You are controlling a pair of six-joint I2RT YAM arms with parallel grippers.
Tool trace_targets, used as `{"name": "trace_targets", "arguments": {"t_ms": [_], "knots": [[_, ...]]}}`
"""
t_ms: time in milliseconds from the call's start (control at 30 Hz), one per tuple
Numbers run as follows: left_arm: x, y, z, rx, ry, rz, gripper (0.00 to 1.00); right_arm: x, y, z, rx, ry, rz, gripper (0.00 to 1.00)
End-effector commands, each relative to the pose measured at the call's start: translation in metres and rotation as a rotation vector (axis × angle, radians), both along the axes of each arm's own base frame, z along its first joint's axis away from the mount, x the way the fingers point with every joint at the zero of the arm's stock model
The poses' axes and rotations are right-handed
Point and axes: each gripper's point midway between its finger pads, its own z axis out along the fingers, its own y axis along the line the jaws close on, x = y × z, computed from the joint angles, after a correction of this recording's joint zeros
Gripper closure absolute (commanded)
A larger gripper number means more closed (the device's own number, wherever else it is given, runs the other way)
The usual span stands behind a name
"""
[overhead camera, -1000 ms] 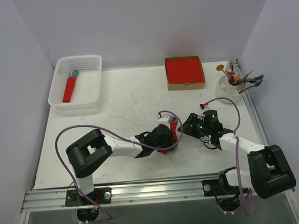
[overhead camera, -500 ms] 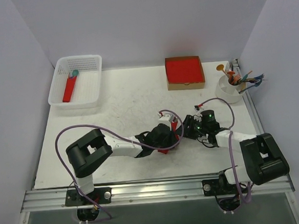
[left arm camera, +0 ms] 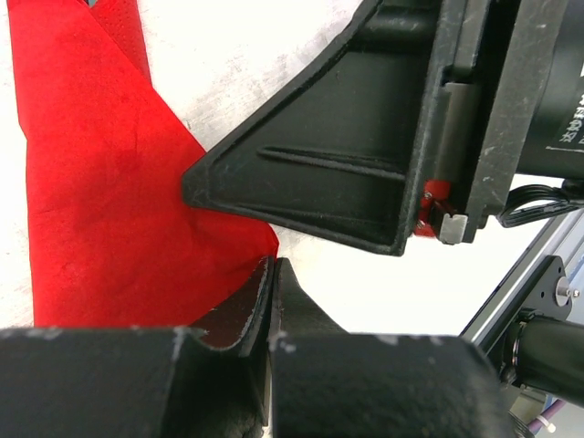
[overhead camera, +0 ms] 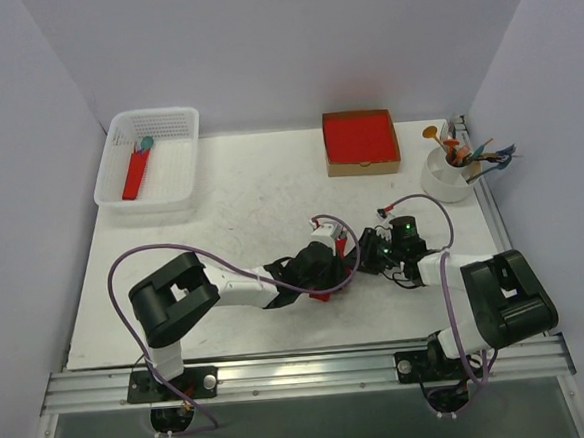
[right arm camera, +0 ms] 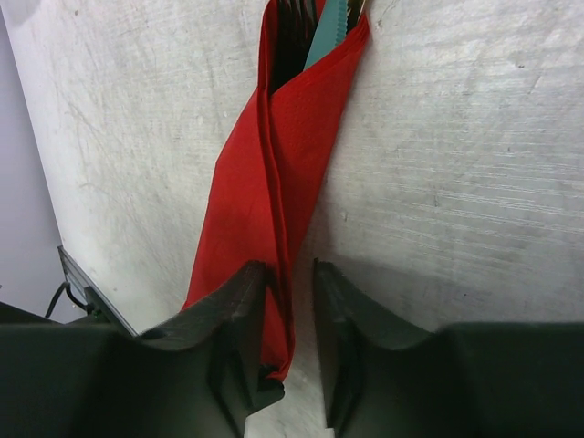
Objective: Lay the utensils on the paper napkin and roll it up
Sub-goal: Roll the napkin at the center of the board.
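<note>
The paper napkin [right arm camera: 265, 182] lies on the table as a loose red roll, also seen in the left wrist view [left arm camera: 100, 201] and partly from above [overhead camera: 341, 250]. The utensils [right arm camera: 294, 32] poke from its far end as dark tines, with a teal-tinted piece beside them. My right gripper [right arm camera: 288, 266] is narrowly open and straddles the roll's near end; its left finger touches the paper. My left gripper [left arm camera: 271, 266] is shut, tips at the napkin's edge; nothing shows between the jaws. From above, the left gripper [overhead camera: 334, 272] and the right gripper [overhead camera: 363, 258] nearly touch.
A white basket [overhead camera: 174, 182] at the back left holds a red roll with a teal spoon head [overhead camera: 135, 173]. A cardboard box with a red stack [overhead camera: 361, 139] stands at the back. A white cup with colourful cutlery [overhead camera: 451, 171] stands at the right.
My right gripper has moved left, up to the napkin and close beside my left gripper. The left arm has hardly moved.
</note>
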Motion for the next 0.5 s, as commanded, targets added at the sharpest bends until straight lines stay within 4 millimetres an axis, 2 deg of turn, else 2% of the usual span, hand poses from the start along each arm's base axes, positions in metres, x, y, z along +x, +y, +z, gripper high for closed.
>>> {"name": "trace_targets", "arguments": {"t_ms": [0,200,367,467], "knots": [[-0.0002,-0.0080,0.0113,-0.033,-0.033,-0.024,0.98,0.0040,0.0041,0.0121,0.033,-0.027,0.012,0.78],[0.0002,-0.0080,0.0115,-0.031,-0.036,-0.025,0.97,0.0029,0.0049,0.0124,0.035,-0.013,0.016,0.99],[0.0015,-0.0069,0.0126,-0.027,-0.039,-0.021,0.96,0.0035,0.0040,0.0112,0.029,-0.010,0.011,1.00],[-0.0009,-0.0064,0.0139,-0.021,-0.037,-0.032,0.87,0.0043,0.0033,0.0106,0.023,-0.011,0.008,1.00]]}}
